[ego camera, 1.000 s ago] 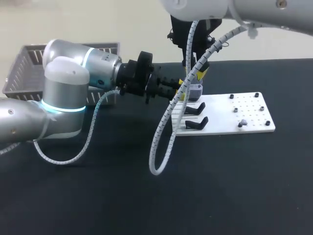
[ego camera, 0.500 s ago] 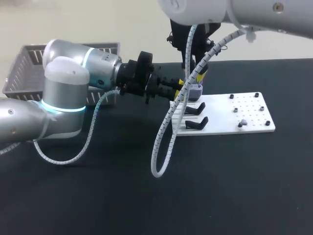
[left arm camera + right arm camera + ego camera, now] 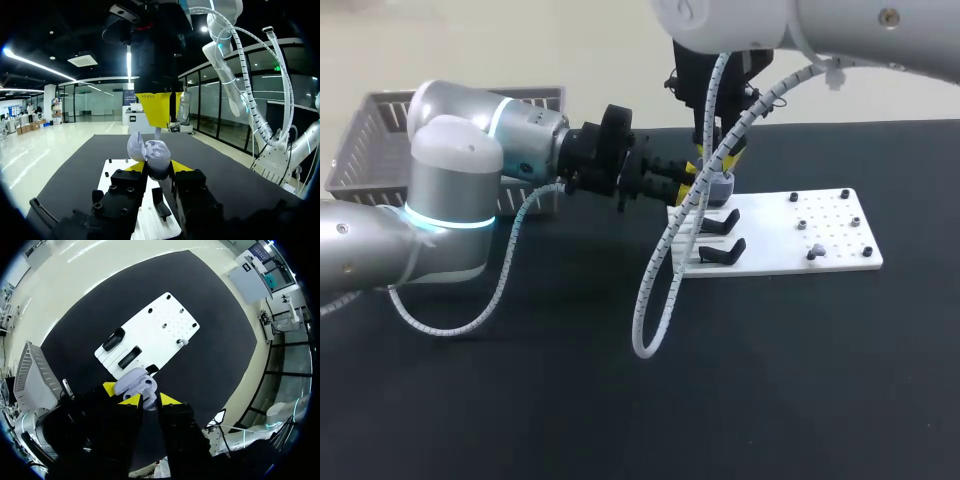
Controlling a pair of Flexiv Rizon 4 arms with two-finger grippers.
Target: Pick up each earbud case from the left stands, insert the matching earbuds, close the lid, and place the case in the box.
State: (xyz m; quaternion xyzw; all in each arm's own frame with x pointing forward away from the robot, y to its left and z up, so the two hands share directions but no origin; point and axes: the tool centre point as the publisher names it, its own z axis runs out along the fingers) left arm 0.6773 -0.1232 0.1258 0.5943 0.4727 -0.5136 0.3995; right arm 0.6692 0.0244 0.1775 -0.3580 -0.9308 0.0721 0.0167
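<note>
The left gripper (image 3: 157, 169) is clamped on the glossy, rounded lavender-grey case (image 3: 150, 152). It holds the case with the lid hinged open over the left end of the flat white board (image 3: 830, 215), above 2 bare black hooked stands (image 3: 722, 222). The right gripper (image 3: 150, 400), fingers narrow, pinches 1 small earbud (image 3: 157, 133) just above the open case, so insertion looks under way. A 2nd earbud (image 3: 814, 251) waits on the board. Closing the lid and placing the case in the slatted grey box (image 3: 370, 140), far left, are left to do.

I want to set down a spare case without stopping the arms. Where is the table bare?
Bare: the black table in front of the white board to the near edge, and to the board's right. Crowded: the board's left end, where the left gripper holds the open case, the right gripper holds an earbud above it, and a cable hangs by the stands.
</note>
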